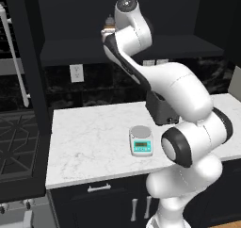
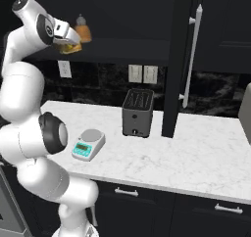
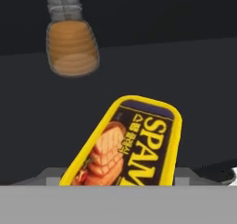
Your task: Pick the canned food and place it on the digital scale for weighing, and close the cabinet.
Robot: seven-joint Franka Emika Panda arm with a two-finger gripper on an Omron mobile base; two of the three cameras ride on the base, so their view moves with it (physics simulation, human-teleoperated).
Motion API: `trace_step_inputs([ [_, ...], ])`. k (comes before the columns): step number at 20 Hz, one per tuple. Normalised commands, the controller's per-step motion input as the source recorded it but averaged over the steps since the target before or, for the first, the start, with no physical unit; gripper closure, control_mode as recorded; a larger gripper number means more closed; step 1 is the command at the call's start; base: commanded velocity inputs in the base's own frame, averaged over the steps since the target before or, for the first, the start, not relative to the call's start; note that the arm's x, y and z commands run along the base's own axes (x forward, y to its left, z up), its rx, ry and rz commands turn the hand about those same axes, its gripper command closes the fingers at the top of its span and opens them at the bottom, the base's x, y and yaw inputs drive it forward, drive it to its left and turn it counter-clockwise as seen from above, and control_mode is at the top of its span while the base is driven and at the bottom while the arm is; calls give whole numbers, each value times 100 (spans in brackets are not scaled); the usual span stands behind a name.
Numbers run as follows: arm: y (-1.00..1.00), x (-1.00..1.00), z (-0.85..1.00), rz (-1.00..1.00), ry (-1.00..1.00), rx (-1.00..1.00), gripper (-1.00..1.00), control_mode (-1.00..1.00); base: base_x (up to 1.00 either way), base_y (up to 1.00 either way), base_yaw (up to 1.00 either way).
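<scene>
the gripper [image 2: 68, 41] is up inside the open cabinet [image 2: 147, 15], right at the canned food [image 3: 132, 144] on the shelf's front edge, honey bottle [image 3: 71, 45] just behind. can't tell if it's clamped. digital scale [image 2: 88, 144] sits bare on the counter [image 2: 196, 153], toaster [image 2: 137, 112] to its right.

"What sort of place am I steering in?"

"A home kitchen. I see a white marble bench [image 2: 162, 148], a toaster [image 2: 137, 112] and small scale [image 2: 88, 144] on it, wall sockets [image 2: 142, 74], dark cabinets [image 2: 223, 30] with bar handles, and a stove [image 1: 16, 142]."
</scene>
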Motion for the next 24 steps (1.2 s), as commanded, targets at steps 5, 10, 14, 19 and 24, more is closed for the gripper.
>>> trace_step_inputs([
  [5,-10,-100,1,6,8,0,100,-100,0,0,0],
  [10,-20,-100,-23,21,1,1,100,-100,0,0,0],
  [14,-55,-100,-66,36,-1,10,100,-100,0,0,0],
  [19,-77,-100,-81,56,2,17,100,-100,0,0,0],
  [24,-51,-63,-90,66,0,9,100,-100,0,0,0],
])
